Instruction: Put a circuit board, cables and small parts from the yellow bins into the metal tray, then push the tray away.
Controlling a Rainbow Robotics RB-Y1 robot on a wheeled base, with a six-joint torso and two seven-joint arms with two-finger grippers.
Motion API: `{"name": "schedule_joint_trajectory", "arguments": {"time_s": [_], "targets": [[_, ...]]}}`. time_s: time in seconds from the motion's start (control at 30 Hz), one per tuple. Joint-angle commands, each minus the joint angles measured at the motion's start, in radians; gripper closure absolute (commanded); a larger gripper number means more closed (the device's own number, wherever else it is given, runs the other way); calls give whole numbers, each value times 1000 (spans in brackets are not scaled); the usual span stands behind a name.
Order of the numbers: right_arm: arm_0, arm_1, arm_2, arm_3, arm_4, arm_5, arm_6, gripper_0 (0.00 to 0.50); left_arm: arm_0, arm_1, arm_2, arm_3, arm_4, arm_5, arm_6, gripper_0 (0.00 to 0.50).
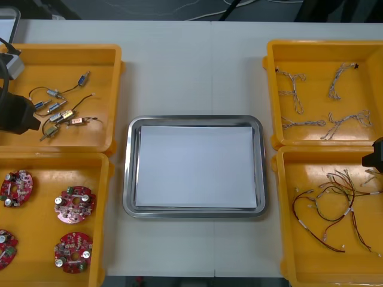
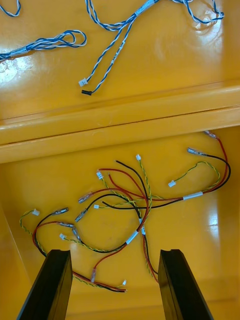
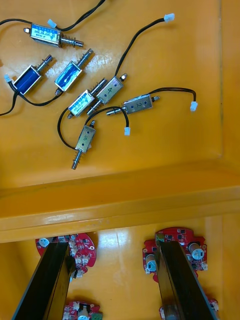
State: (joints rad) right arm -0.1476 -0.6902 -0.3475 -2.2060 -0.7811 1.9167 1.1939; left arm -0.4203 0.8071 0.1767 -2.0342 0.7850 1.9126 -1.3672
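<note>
The right gripper (image 2: 114, 255) has its jaws spread, nothing between them. It hangs over a loose tangle of red, black and yellow cables (image 2: 125, 200) in the near right bin (image 1: 281, 209). A few strands run under the finger edges and are lost there. Across the bin wall, the far right bin (image 1: 272, 89) holds twisted blue and white cables (image 2: 115, 30) tipped with small white plugs; several of them are cut off at the edge of the right wrist view.

The left gripper (image 3: 111, 247) is also spread and empty. It hovers above the far left bin, next to the round red circuit boards (image 1: 75, 204) in the near left bin (image 1: 102, 209). Its fingers (image 3: 172, 280) cover part of two boards, and in the front view two more boards are clipped by the left edge. Each board carries silver cylinders and small white connectors.

The far left bin (image 1: 114, 89) holds small metal parts (image 3: 95, 100) with thin black leads. Some have blue bodies and others are bare metal. A few bear dark handwritten digits.

The metal tray (image 1: 194, 121) lies on the table (image 1: 179, 60) between the bins. Its rim is shiny, it is white inside, and nothing lies in it. Both arms show as dark shapes cut off at the sides of the front view.
</note>
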Motion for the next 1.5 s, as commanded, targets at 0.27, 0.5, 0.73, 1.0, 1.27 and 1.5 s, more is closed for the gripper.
{"name": "schedule_joint_trajectory", "arguments": {"time_s": [0.27, 0.5, 0.73, 1.0, 1.27, 1.5], "targets": [[11, -38, -10, -27, -6, 3, 55, 0, 20, 37, 29, -31, -9, 7, 48, 0], [11, -38, -10, -27, -6, 3, 55, 0, 20, 37, 29, -31, -9, 7, 48, 0], [11, -38, -10, -27, -6, 3, 55, 0, 20, 37, 29, -31, -9, 7, 48, 0], [11, -38, -10, -27, -6, 3, 55, 0, 20, 37, 29, -31, -9, 7, 48, 0], [11, -38, -10, -27, -6, 3, 55, 0, 20, 37, 29, -31, -9, 7, 48, 0], [11, -38, -10, -27, -6, 3, 55, 0, 20, 37, 29, -31, -9, 7, 48, 0]]}}
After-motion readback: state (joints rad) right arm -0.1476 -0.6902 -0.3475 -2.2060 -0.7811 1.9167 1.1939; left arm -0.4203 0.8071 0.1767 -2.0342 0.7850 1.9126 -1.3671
